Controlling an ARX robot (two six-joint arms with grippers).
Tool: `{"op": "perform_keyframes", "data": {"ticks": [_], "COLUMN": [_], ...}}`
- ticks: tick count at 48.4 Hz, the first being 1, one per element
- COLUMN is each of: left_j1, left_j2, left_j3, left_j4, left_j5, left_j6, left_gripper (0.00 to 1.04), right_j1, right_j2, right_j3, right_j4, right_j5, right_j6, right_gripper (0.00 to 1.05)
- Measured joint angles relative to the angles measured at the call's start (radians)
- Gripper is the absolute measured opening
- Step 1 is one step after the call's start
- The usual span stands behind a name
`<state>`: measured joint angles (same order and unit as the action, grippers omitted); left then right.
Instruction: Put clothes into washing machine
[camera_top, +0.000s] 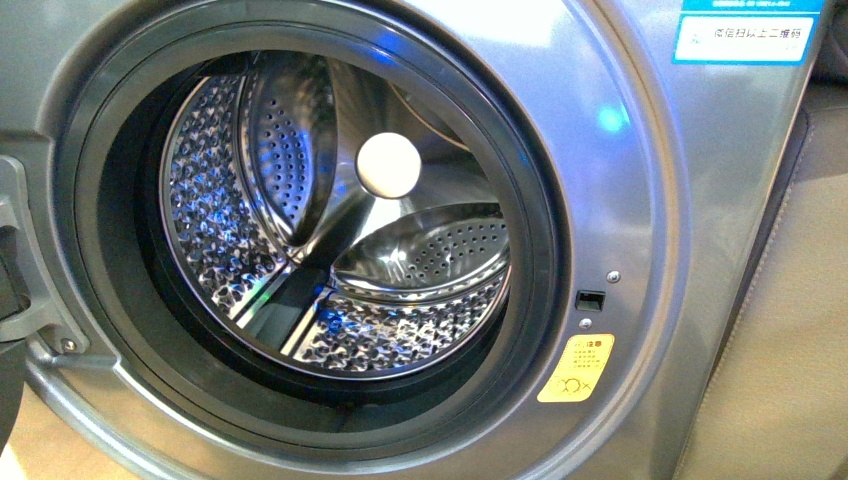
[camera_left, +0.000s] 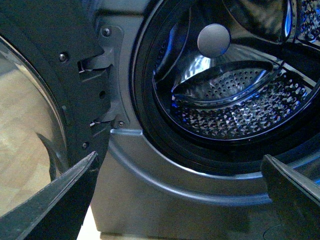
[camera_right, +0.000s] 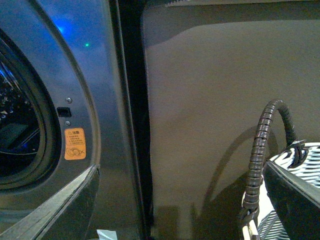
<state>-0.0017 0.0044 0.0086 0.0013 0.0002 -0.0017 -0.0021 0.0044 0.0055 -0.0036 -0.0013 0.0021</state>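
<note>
My left gripper and right gripper both spread wide, holding nothing. The washer stands open and bare inside. I see no clothes, only a basket by my right gripper. Cloth should be soft, light and floppy, so I'd pinch a bunched fold.

On the washing machine I find two labels. The white label with blue border, top right, carries Chinese characters too blurred for me to read. The yellow sticker beside the porthole has tiny lines and a pictogram, also illegible.
</note>
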Motion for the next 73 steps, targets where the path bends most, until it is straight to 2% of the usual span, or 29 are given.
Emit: {"op": "perform_keyframes", "data": {"ticks": [47,48,54,57,61,73], "left_j1": [0.000,0.000,0.000,0.000,0.000,0.000], "left_j2": [0.000,0.000,0.000,0.000,0.000,0.000], "left_j3": [0.000,0.000,0.000,0.000,0.000,0.000], "left_j4": [0.000,0.000,0.000,0.000,0.000,0.000], "left_j5": [0.000,0.000,0.000,-0.001,0.000,0.000], "left_j6": [0.000,0.000,0.000,0.000,0.000,0.000], "left_gripper": [0.98,0.98,0.98,0.98,0.98,0.98], "right_j1": [0.000,-0.011,-0.173,-0.236,-0.282,-0.381], "right_j2": [0.000,0.005,0.098,0.147,0.205,0.353], "right_j3": [0.000,0.000,0.000,0.001,0.003,0.062], "right_j4": [0.000,0.008,0.137,0.189,0.248,0.416], "right_j5": [-0.002,-0.039,-0.434,-0.549,-0.613,-0.692], "right_j6": [0.000,0.007,0.066,0.076,0.085,0.110], "right_gripper": [0.97,0.97,0.97,0.97,0.97,0.97]}}
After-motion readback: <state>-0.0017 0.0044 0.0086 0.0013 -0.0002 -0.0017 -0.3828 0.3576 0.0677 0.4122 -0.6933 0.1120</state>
